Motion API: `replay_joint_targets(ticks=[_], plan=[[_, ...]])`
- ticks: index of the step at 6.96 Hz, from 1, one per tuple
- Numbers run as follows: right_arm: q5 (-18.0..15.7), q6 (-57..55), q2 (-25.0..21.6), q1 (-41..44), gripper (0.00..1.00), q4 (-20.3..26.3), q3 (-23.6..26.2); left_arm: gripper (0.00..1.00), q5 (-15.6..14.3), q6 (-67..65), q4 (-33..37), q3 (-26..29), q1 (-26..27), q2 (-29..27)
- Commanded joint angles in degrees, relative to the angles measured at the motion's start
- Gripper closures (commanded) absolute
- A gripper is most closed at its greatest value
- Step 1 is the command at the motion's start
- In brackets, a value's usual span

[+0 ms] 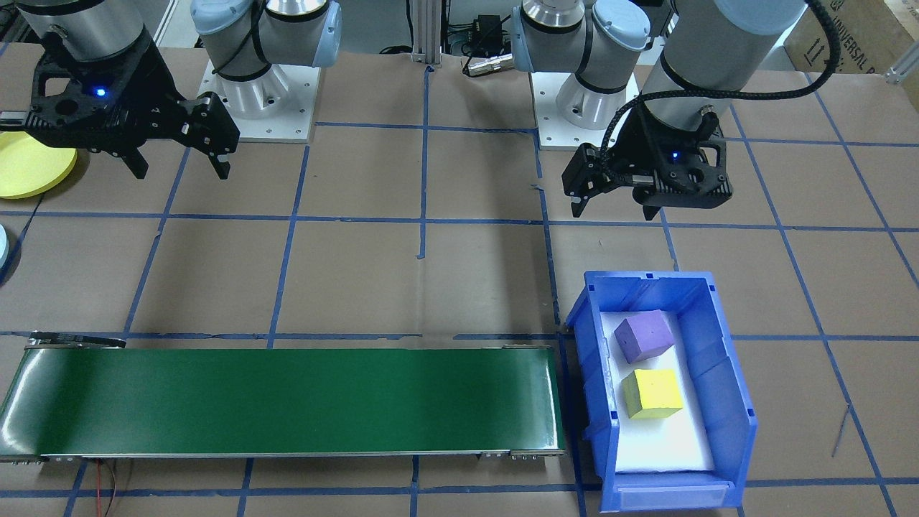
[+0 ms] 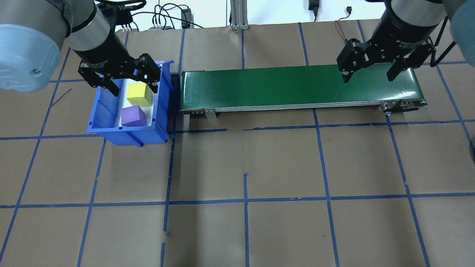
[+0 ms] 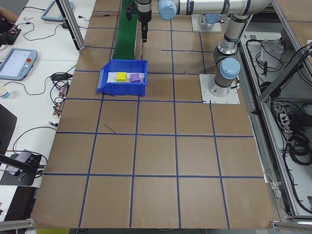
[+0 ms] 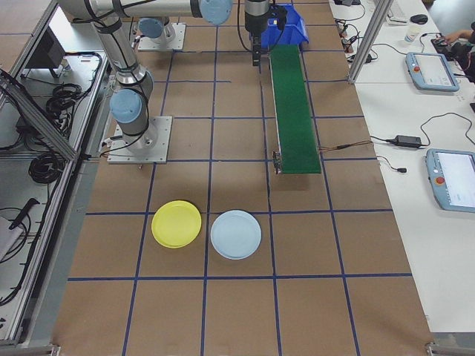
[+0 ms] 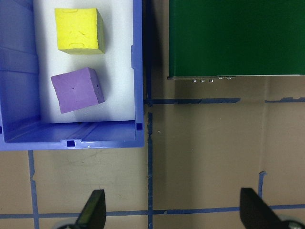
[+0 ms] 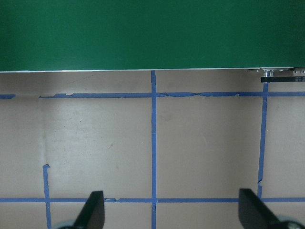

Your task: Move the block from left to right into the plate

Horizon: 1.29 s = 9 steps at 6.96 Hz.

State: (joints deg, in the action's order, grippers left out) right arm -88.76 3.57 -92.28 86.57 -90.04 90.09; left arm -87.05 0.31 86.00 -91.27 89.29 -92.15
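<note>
Blue bin (image 1: pixel 725 388) sits nearest the front-facing camera, on the table (image 1: pixel 431 287), just beside the end of the green conveyor belt (image 1: pixel 287 398). It holds two foam blocks on a white liner: one purple block (image 1: pixel 644 335) and one yellow block (image 1: pixel 652 393), close together but apart. In the left wrist view both lie ahead of the fingers (image 5: pixel 94 210), the purple block nearer; the fingers are over bare table outside the bin wall.

Left gripper (image 1: pixel 614 201) hangs above the table, on the robot's side of the bin, fingers spread wide with nothing between them. Right gripper (image 1: pixel 179 166) hangs near the far end of the belt, fingers likewise spread wide and empty; its wrist view shows only belt edge and blue tape lines ahead of its fingers (image 6: pixel 93 210).

Count: two blocks, one bin, one belt, two plates. The yellow plate (image 4: pixel 177 224) lies flat on the table at the robot's right end, well apart from the bin and past the belt's end. A light blue plate (image 4: pixel 236 234) lies just beside it, not touching.

Visibility: in the front-facing view the yellow plate is cut off at the picture's left edge and partly covered by the right gripper's body; only a sliver of the light blue plate shows at that edge. The overhead view shows neither plate. In the side views the grippers are too small to judge their fingers.
</note>
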Motion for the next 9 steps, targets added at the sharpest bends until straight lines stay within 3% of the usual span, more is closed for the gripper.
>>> replay_joint_targets(ticks=[1,3,5,8,9], plan=[[-0.01,0.03,0.00,0.00,0.00,0.04,0.00,0.00,-0.13,0.39,-0.22,0.22,-0.69,-0.31],[-0.01,-0.05,0.00,0.00,0.00,0.04,0.00,0.00,0.13,5.88,-3.36,-0.39,-3.22,-1.97],[-0.01,-0.05,0.00,0.00,0.00,-0.04,0.00,0.00,0.22,7.07,-7.86,-0.84,-5.43,-8.02],[0.07,-0.05,0.00,0.00,0.00,-0.04,0.00,0.00,-0.05,7.17,-11.98,-2.84,-10.54,-11.98],[0.08,-0.05,0.00,0.00,0.00,-0.04,0.00,0.00,0.04,7.25,-16.61,-4.51,-10.54,-13.65]])
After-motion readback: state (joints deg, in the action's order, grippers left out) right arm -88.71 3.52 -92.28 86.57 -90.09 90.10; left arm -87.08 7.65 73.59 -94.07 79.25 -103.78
